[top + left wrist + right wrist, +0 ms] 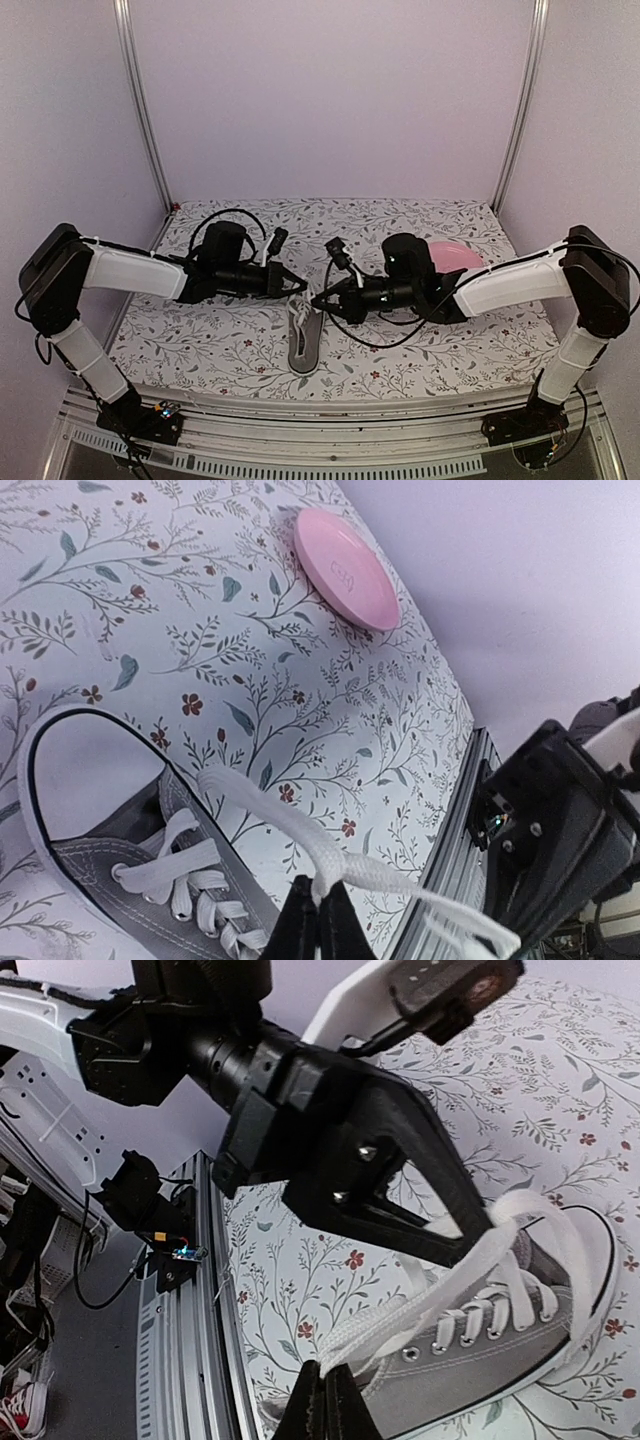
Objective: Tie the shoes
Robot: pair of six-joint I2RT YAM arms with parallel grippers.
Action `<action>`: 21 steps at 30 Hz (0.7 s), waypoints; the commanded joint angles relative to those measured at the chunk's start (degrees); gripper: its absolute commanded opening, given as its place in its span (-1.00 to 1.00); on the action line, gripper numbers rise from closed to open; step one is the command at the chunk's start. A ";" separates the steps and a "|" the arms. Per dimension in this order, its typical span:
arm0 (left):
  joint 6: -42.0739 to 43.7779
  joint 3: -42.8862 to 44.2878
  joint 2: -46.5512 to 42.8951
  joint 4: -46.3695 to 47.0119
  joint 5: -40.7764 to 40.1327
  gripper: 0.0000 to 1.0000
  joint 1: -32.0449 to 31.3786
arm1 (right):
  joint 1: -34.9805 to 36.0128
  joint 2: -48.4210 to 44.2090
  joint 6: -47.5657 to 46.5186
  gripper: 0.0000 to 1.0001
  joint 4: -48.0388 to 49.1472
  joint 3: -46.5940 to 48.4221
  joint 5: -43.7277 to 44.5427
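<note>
The grey canvas sneaker with white sole lies on the floral table between the two arms, lengthwise toward the front edge. It also shows in the left wrist view and the right wrist view. My left gripper is shut on a white lace, pinched at its fingertips just above the shoe. My right gripper is shut on the other white lace, which runs across to my left gripper's fingertips. The two grippers nearly meet over the shoe's toe end.
A pink round plate lies on the table behind my right arm; it also shows in the left wrist view. The table's metal front rail runs just in front of the shoe. White walls enclose the back and sides.
</note>
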 commanded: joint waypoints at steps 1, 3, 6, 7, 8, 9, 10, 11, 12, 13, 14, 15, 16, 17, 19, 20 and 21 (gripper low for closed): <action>-1.09 0.66 -1.03 1.81 -0.23 -1.00 0.67 | 2.43 4.00 -1.22 -0.96 -3.61 5.72 6.35; -1.42 0.35 -1.06 2.30 -0.01 -1.00 0.59 | 2.81 7.04 -0.92 -0.96 -4.18 8.06 7.73; -1.71 -0.15 -1.37 2.65 -0.08 -1.00 0.51 | 3.26 9.67 -0.69 -0.96 -4.35 10.40 8.80; -1.81 -0.24 -1.48 2.64 -0.08 -1.00 0.53 | 3.49 10.45 -0.72 -0.96 -4.54 11.38 9.39; -1.85 -0.33 -1.62 2.68 -0.08 -1.00 0.50 | 3.74 11.22 -0.68 -0.96 -4.89 12.02 10.32; -1.91 -0.37 -1.68 2.62 -0.08 -1.00 0.49 | 3.81 11.88 -0.65 -0.96 -5.30 12.61 11.25; -1.92 -0.38 -1.75 2.63 -0.08 -1.00 0.52 | 3.93 12.55 -0.51 -0.96 -5.82 13.13 12.09; -1.88 -0.45 -1.86 2.67 -0.10 -1.00 0.50 | 4.12 13.09 -0.27 -0.96 -6.24 13.56 13.02; -1.95 -0.46 -1.86 2.75 -0.09 -1.00 0.46 | 4.29 13.49 -0.08 -0.96 -6.34 13.71 13.67; -2.08 -0.54 -1.92 2.77 -0.08 -1.00 0.41 | 4.51 13.92 -0.04 -0.96 -6.46 14.04 14.55; -2.05 -0.55 -1.87 2.81 -0.08 -1.00 0.33 | 4.73 14.29 -0.03 -0.96 -6.77 14.41 15.59; -2.15 -0.56 -1.82 2.89 -0.08 -1.00 0.25 | 4.99 14.76 -0.03 -0.96 -7.24 14.94 16.71; -2.24 -0.56 -1.79 2.92 -0.08 -1.00 0.26 | 5.28 15.15 -0.03 -0.96 -8.10 15.61 18.12; -2.31 -0.58 -1.78 2.99 -0.08 -1.00 0.11 | 5.68 15.57 -0.03 -0.96 -8.90 16.24 19.77; -2.45 -0.64 -1.78 3.00 -0.21 -1.00 -0.05 | 6.65 16.29 -0.12 -0.96 -10.90 17.51 25.02; -2.48 -0.64 -1.85 2.89 -0.36 -1.00 -0.07 | 7.03 16.79 0.08 -0.96 -12.27 17.62 27.49; -2.37 -0.64 -1.98 2.67 -0.72 -1.00 -0.11 | 7.31 17.18 0.79 -0.96 -13.61 19.17 30.14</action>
